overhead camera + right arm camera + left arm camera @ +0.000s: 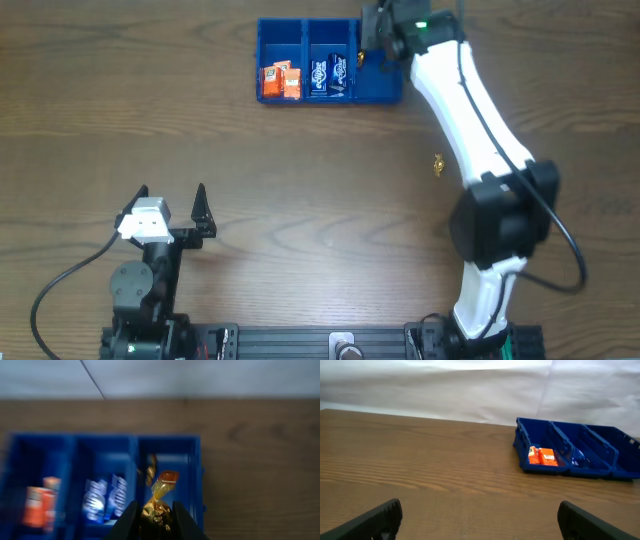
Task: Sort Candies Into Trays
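A blue three-compartment tray stands at the far middle of the table. Orange candies lie in its left compartment and blue candies in the middle one. My right gripper hangs above the right compartment, shut on a gold-wrapped candy. Another gold candy lies in that compartment below it. One more gold candy rests on the table beside the right arm. My left gripper stands open near the front left, with nothing between its fingers. From there the tray and orange candies show far off.
The wooden table stretches bare between the left gripper and the tray. A white wall backs the table's far edge. The right arm slants across the right side.
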Controlling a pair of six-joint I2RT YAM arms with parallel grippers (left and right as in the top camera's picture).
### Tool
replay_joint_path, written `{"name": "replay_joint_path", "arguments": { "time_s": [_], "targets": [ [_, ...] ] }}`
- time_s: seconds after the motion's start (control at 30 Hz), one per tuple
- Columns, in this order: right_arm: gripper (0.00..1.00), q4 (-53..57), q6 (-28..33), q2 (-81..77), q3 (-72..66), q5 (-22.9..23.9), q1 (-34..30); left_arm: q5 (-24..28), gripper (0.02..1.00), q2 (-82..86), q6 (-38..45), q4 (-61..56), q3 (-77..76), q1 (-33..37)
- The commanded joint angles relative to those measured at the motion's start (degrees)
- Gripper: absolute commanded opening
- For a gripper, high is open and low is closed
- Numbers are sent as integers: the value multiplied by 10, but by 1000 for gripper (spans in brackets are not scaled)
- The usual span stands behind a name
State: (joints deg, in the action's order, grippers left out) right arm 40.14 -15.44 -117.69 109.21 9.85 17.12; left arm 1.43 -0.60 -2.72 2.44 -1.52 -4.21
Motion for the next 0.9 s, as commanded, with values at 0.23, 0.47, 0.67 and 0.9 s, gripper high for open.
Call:
{"name": "replay_joint_path", "arguments": {
  "time_s": [0.23, 0.47, 0.67, 0.9],
  "targets": [
    [474, -10, 7, -58, 16, -16, -7, -5, 996, 3, 6, 20, 12, 2],
    [772, -31, 24, 42, -67, -17, -17, -5, 998, 3, 6, 20, 12, 2],
    [798, -93, 32, 309, -384, 3, -71, -5, 998, 3, 6, 20, 12, 2],
    [787, -84, 5, 296, -535, -35, -114, -5, 998, 3, 6, 20, 12, 2]
  ]
}}
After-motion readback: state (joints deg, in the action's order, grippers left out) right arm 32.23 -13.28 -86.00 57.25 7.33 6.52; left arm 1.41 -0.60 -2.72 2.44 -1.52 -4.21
